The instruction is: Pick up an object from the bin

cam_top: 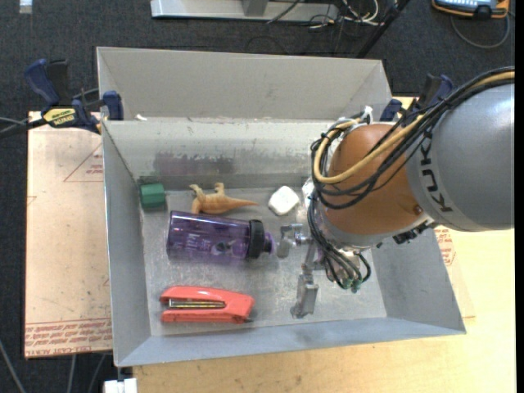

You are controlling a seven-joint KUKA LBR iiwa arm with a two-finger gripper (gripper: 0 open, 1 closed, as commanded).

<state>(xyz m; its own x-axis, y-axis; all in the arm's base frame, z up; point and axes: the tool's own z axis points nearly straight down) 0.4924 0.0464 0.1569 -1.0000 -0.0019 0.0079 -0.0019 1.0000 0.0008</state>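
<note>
Starting at the gripper [304, 305]: down low in the front right part of the grey metal bin [246, 150], over bare floor and close to the front wall, pointing downward. Wide open, not holding anything. Apart from every loose thing in the bin. Just above it, a tangle of dark cables [344, 268] under the rounded orange cover [368, 178] on the wrist, and behind that the thick grey arm [479, 162] reaching in from the right. Nearest on the left, with a strip of bare floor between: a red stapler [206, 305], lying flat along the front wall, right end toward the gripper. Up and left of the gripper, likewise apart from it: a clear purple bottle [209, 240] on its side, black cap [259, 240] turned to the right, toward the wrist. Beyond the bottle, nearer the back wall: a small white lump [283, 201] just beside the edge of the orange cover. Left of that, a tan toy dinosaur [217, 201], tail toward the white lump, just behind the bottle. Farther left still, a small green block [152, 196] near the left wall, just beyond the bottle's base end. All five spread out singly over the floor, mostly in the left and middle of the bin.
</note>
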